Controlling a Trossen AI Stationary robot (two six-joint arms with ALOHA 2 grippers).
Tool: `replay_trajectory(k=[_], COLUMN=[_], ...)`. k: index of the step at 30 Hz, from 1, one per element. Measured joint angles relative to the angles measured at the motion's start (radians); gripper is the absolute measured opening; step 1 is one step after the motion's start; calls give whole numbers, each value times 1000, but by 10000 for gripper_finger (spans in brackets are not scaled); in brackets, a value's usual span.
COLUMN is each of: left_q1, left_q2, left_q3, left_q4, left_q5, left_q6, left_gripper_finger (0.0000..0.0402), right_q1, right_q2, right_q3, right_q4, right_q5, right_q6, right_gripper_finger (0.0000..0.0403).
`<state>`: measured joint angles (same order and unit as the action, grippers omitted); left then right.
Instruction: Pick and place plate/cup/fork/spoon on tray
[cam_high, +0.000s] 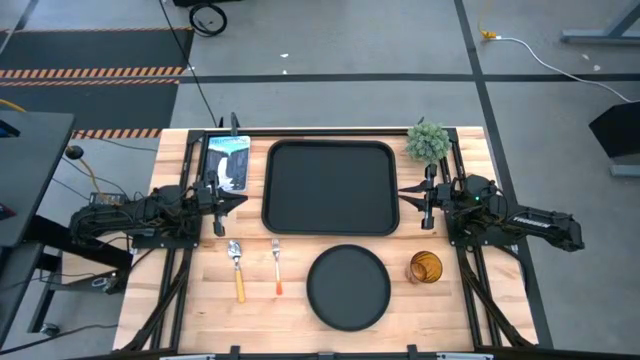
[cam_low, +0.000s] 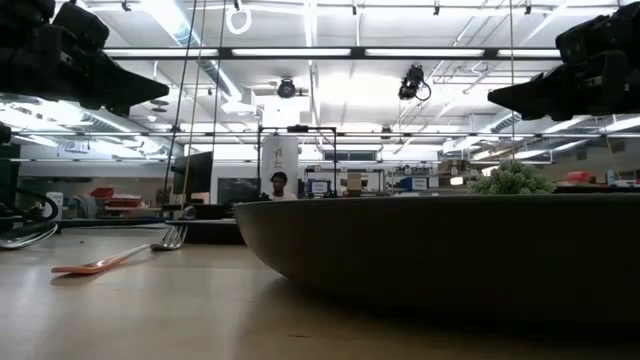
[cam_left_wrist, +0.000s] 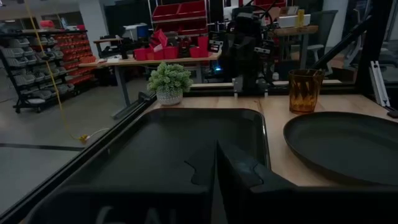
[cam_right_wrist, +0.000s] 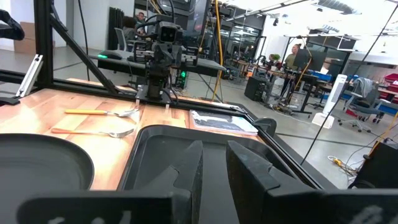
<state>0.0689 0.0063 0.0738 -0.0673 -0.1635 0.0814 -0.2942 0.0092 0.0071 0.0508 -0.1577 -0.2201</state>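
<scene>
The black tray (cam_high: 330, 187) lies at the table's middle, toward the far side. The round black plate (cam_high: 348, 287) lies near the front edge, with the amber cup (cam_high: 425, 268) standing upright to its right. The spoon (cam_high: 237, 265) and the fork (cam_high: 277, 266) lie flat side by side left of the plate, handles toward the near edge. My left gripper (cam_high: 240, 201) hovers shut at the tray's left edge and my right gripper (cam_high: 402, 194) hovers partly open at its right edge. Both point at the tray, are raised above the table and hold nothing.
A small green potted plant (cam_high: 428, 142) stands at the tray's far right corner. A blue-and-white booklet (cam_high: 228, 160) lies left of the tray's far side. Bare wood shows between the utensils and the table's left edge. People and workbenches show in the room beyond.
</scene>
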Motion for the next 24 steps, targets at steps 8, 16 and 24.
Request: replay_trajectory(k=[8, 16, 24], left_q1=[0, 0, 0], left_q2=[0, 0, 0], left_q3=[0, 0, 0], left_q4=[0, 0, 0], left_q5=[0, 0, 0], left_q6=[0, 0, 0], left_gripper_finger=[25, 25, 25], right_q1=[0, 0, 0], right_q2=[0, 0, 0], right_q3=[0, 0, 0], right_q4=[26, 158, 247], right_q5=[0, -23, -27], right_q6=[24, 475, 714], right_gripper_finger=[77, 77, 77])
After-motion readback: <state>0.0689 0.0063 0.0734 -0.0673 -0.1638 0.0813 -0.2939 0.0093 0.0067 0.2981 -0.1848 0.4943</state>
